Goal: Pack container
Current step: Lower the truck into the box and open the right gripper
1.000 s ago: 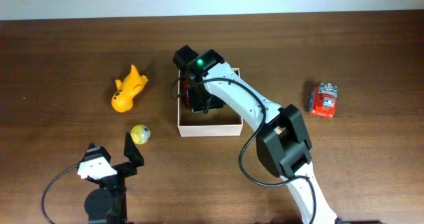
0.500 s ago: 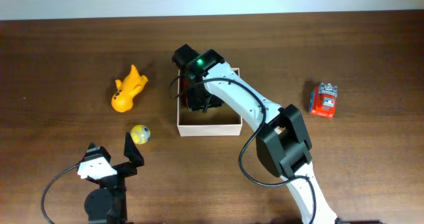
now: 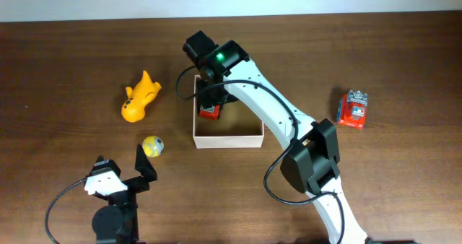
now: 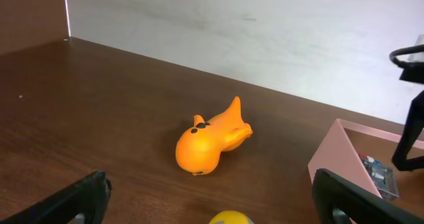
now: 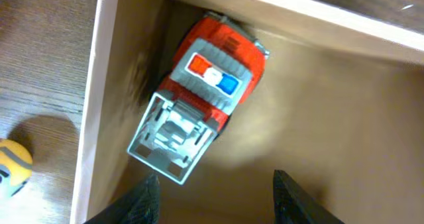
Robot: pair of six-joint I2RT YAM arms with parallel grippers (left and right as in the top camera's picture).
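Note:
The container is a white low-walled box with a tan inside at mid-table; it also shows in the left wrist view and the right wrist view. A red and grey toy truck lies in its back left corner, free of the fingers. My right gripper is open and empty well above the box floor; overhead it hangs over the box's back left. My left gripper is open and empty near the front left.
An orange fish toy lies left of the box. A small yellow ball sits just ahead of my left gripper. A second red toy stands at the right.
My right gripper has let go of the red truck and drawn back and up; the truck now lies uncovered in the box. The left arm has not moved.

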